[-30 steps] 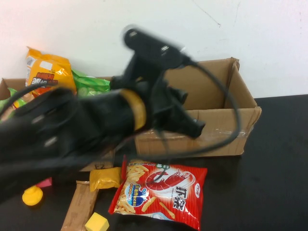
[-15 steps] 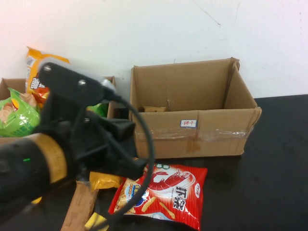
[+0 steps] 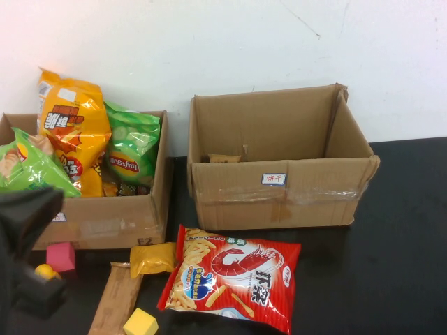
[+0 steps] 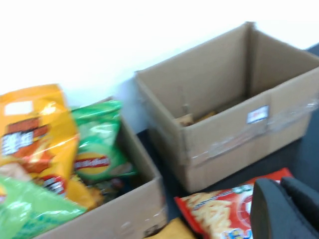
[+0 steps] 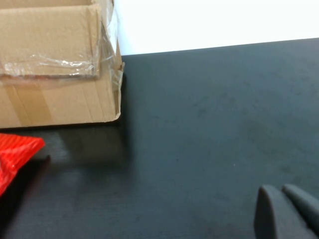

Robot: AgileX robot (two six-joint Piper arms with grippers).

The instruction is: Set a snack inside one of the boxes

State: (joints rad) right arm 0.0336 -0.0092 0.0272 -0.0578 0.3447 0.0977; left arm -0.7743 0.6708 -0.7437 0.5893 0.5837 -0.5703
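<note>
The tall-walled cardboard box [image 3: 279,183] with a tape band and a small white label stands at the table's middle back. A small tan-brown snack packet [image 3: 224,158] lies inside it by the far left corner, also seen in the left wrist view [image 4: 186,119]. My left gripper [image 4: 280,183] is shut with nothing in it, hanging in front of the left-hand box. In the high view only the left arm's dark bulk [image 3: 24,241] shows at the lower left. My right gripper [image 5: 281,190] is shut and empty over bare black table, right of the box [image 5: 55,64].
A second cardboard box [image 3: 105,222] at the left holds orange and green chip bags [image 3: 73,129]. In front lie the red shrimp-chip bag [image 3: 234,276], a yellow packet [image 3: 152,258], a long brown wrapper [image 3: 119,299], a yellow block [image 3: 141,323] and a pink block [image 3: 61,256].
The left arm has swung away from in front of the taped box, leftwards and down to the lower left corner. The box's inside and the packet in it now show.
</note>
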